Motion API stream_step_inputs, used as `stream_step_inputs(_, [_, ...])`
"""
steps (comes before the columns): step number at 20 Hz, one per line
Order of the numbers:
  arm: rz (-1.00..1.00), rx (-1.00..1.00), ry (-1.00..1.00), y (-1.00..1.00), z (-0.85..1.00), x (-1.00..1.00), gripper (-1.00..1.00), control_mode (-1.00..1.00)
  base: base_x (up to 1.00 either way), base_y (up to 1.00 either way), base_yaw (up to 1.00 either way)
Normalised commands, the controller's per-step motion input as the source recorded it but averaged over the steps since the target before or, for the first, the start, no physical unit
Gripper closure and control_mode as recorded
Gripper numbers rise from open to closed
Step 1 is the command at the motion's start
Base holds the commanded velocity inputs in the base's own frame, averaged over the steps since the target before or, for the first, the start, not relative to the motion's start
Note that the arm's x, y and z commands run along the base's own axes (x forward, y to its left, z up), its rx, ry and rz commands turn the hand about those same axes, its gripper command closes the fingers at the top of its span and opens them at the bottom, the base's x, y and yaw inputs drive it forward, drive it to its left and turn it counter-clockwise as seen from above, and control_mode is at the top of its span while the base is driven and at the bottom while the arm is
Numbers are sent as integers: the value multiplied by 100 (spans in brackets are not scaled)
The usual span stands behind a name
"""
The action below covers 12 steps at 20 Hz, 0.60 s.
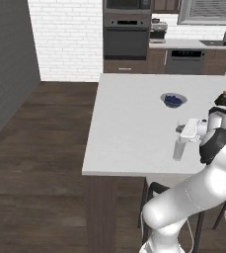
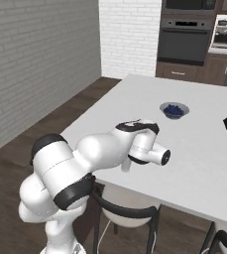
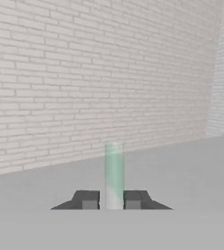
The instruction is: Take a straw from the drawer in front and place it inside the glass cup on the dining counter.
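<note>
The dining counter [image 1: 129,133] spreads wide below my pincer [image 3: 113,200]. Beyond my hand, farther along the slab, sits a pale bowl of dark blueberries. The glass cup [image 1: 178,148] stands just under my hand. My fingers are clamped on the straw [image 3: 113,171] — its long axis runs straight up and down between the tips.

Two base cameras behind your arm, one on the hand.
Both base views look down over the dining counter [image 1: 129,123] and share it; your hand view looks level along the fingers toward a brick wall [image 3: 94,73].
</note>
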Motion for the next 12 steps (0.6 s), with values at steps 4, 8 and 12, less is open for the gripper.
stream_step_inputs(4, [0, 0, -4, 4, -12, 0, -100, -100, 0, 0, 0])
stream_step_inputs(8, [-1, 0, -4, 2, -4, -10, -100, -100, 0, 0, 0])
stream_step_inputs(12, [-3, 0, -5, 0, 0, -20, -100, -100, 0, 0, 0])
